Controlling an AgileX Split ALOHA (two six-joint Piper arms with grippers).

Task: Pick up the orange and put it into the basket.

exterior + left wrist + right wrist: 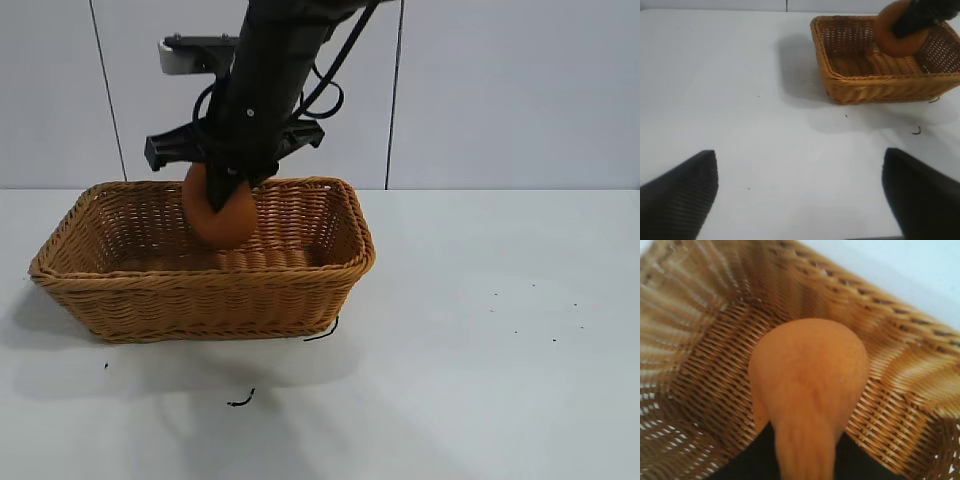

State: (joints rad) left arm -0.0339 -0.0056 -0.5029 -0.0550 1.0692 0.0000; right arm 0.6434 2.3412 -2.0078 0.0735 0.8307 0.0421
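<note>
Jaws of the right gripper [228,190] pinch the matte, pear-shaped orange [222,214], holding it over the tan woven wicker basket [300,285]. The left gripper's [800,192] jaws hang spread above the white table [740,100], well apart from the basket.

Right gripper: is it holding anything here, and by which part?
Yes. The right gripper holds the orange by its upper, knob end, hanging above the basket floor. The left gripper is open and holds nothing.
</note>
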